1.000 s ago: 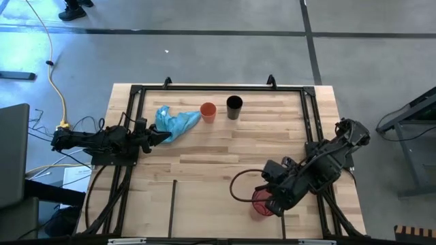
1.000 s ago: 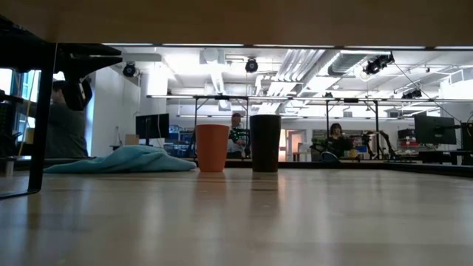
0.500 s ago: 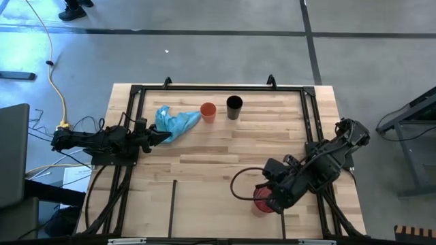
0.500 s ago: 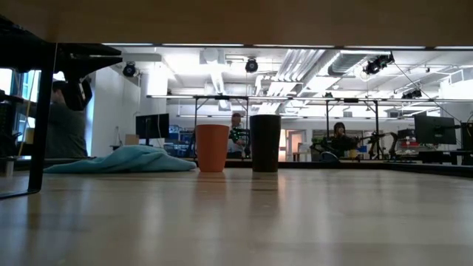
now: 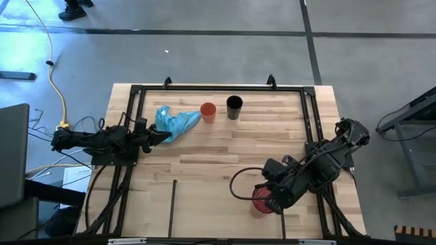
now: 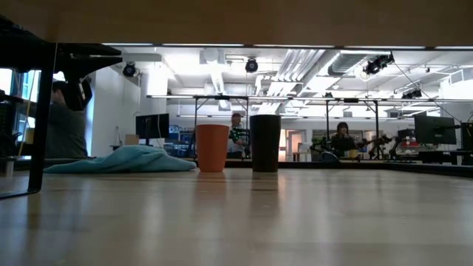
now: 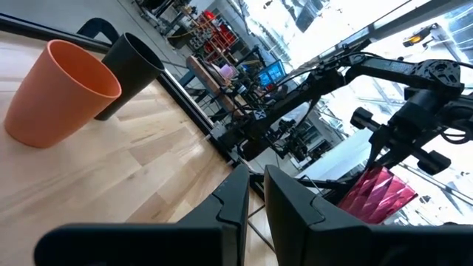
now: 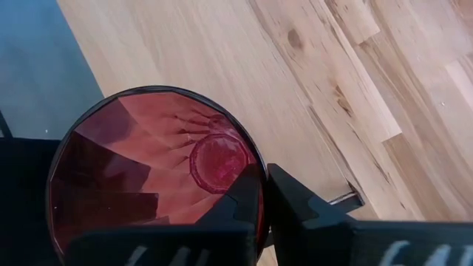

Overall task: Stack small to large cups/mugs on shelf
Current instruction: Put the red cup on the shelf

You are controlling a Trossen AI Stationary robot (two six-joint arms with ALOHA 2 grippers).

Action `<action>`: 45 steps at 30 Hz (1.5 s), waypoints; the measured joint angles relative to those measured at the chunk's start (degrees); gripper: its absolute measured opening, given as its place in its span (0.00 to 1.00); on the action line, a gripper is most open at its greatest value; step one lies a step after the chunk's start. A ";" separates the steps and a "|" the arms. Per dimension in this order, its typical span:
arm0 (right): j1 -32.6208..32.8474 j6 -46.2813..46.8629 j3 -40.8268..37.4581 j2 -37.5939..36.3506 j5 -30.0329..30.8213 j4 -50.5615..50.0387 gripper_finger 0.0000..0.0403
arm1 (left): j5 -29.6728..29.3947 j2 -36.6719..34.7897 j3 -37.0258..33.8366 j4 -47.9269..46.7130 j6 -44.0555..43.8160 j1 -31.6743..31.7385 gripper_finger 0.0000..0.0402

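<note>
1. Right gripper (image 5: 272,202) is at the near-right part of the table, over the red-pink cup (image 5: 261,201). Right wrist view: fingers close together across the cup's rim (image 8: 244,193), one inside, one outside — pinched on the wall, so I judge it has hold of the cup.
2. The red-pink cup (image 8: 151,174) is upright, mouth up, near the table's front edge and just beside a thin black bar (image 5: 302,210). Can't tell from above whether its base is on the wood or just off it.
3. Orange cup (image 5: 208,111) and black cup (image 5: 234,107) stand upright, close but apart, at the far side of the table (image 5: 225,153). Low view shows a clear gap between orange (image 6: 212,148) and black (image 6: 265,142).
4. Blue cloth (image 5: 174,122) lies left of the orange cup; left gripper (image 5: 160,135) waits at its edge. Left wrist view shows its fingers (image 7: 235,198) nearly closed w/ nothing between them.
5. Step in hand, as I read it: carry the big cup to its place. To do it well — keep the wall pinch firm but light, since thin plastic can flex or slip; lift straight, keep the mouth level.
6. Clear the black bar before moving sideways, and approach the other cups from above so neither gets knocked.
</note>
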 joint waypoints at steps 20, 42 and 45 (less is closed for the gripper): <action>0.00 -0.44 0.02 0.36 -2.07 2.51 0.10 | -0.02 0.00 0.00 0.00 0.02 0.00 0.09; 0.00 -2.28 0.11 2.14 -2.93 3.57 0.16 | 0.48 0.00 0.01 -0.02 -0.43 0.02 0.09; 0.00 -2.70 0.11 2.12 -2.93 4.09 0.21 | 0.61 0.00 0.00 -0.02 -0.46 0.02 0.09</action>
